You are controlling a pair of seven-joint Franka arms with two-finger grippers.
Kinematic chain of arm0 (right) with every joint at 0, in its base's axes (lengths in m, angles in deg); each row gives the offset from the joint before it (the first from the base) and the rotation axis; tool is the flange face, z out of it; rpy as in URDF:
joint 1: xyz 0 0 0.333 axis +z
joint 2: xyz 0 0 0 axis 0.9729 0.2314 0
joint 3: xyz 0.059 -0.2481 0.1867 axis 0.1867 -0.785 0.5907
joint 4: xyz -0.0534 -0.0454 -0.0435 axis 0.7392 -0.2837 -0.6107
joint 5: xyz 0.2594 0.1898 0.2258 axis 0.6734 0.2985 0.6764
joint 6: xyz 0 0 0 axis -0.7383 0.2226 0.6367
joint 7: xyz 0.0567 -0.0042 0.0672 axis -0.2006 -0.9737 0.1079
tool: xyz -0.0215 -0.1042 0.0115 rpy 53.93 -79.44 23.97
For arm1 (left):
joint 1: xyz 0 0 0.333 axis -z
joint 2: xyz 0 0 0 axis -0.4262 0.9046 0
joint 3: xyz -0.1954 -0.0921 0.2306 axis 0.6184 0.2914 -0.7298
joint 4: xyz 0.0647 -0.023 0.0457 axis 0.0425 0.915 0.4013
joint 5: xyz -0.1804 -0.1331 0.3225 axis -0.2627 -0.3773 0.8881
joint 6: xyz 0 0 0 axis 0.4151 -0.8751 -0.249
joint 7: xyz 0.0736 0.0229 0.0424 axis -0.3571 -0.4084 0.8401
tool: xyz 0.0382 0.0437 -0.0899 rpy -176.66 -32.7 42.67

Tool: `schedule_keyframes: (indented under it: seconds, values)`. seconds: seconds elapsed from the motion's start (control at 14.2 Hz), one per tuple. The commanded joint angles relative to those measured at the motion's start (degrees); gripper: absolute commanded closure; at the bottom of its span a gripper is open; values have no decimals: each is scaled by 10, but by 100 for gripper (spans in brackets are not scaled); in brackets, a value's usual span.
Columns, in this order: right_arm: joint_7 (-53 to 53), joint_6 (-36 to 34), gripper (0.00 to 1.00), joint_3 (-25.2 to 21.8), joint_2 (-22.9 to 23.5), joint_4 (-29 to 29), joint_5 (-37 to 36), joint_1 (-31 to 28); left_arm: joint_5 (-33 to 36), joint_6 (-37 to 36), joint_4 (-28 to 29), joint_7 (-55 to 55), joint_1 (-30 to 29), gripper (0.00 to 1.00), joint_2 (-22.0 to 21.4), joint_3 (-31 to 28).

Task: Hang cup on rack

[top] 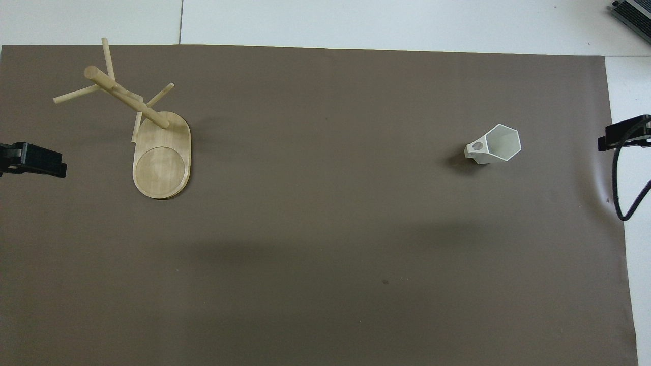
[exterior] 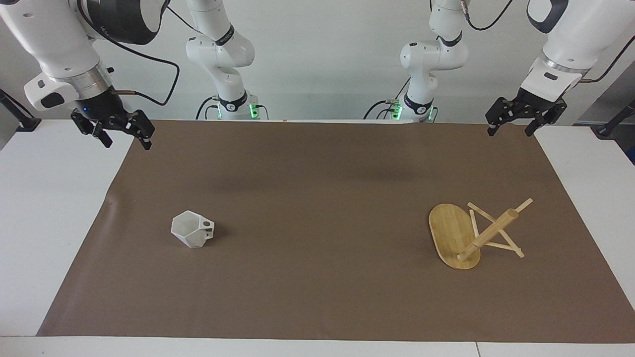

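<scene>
Facing view: we see both end effectors open and empty, left end effector (exterior: pixel 513 128) and right end effector (exterior: pixel 125 138) over the brown mat's (exterior: pixel 317 297) corners. Cup (exterior: pixel 192 229) sits upright toward the right arm's end; rack (exterior: pixel 461 238) stands toward the left arm's end, well apart.

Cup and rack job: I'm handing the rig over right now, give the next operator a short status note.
Left gripper: open, empty, raised over the mat's edge at its own end, waiting.
Right gripper: open, empty, raised over the mat's edge at its own end.
Cup: upright on the brown mat toward the right arm's end, untouched.
Rack: standing toward the left arm's end, no cup on its pegs.
Done: nothing yet.
Left: pick up the cup, hang it on a peg.
</scene>
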Motion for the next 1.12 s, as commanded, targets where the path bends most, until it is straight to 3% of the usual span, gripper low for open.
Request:
schedule_keyframes:
  seconds: [0.0,0.63,1.05]
  values:
    - [7,3,0,3,-16,19,-3,0,-4,1,9,3,-7,0,-8,3]
    - [4,20,0,-3,-16,27,-3,-6,-4,1,9,3,-7,0,-8,3]
    - [7,140,0,-1,-34,110,-2,-5,-4,1,9,3,-7,0,-8,3]
